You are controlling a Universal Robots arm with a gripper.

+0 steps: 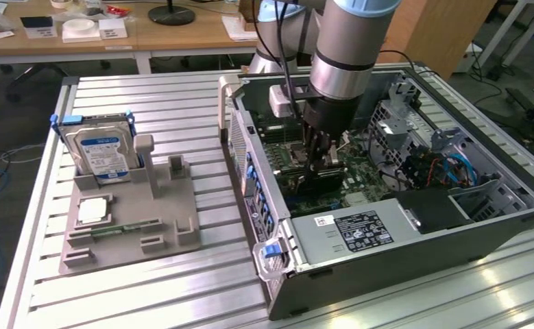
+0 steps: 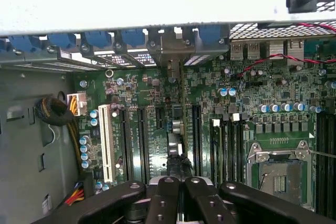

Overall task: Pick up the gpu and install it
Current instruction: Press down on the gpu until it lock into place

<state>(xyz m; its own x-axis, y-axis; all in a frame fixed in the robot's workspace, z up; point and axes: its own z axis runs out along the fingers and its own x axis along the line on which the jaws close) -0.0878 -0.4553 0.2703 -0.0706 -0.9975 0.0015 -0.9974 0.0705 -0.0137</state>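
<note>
black ribbed fingers clamped on thin green gpu

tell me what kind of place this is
Probably a robotics lab or test workshop: an open computer case lies on a slatted metal bench, a grey fixture holds a hard drive, and wooden desks stand behind.

In the exterior view the arm runs out of the top edge, and its hand covers only a small upper part of the gpu, but the card's seating in the slot cannot be told. In the wrist view the fingers are cut by the edge, hiding the gpu's lower part; the motherboard markings are too small to read
</note>
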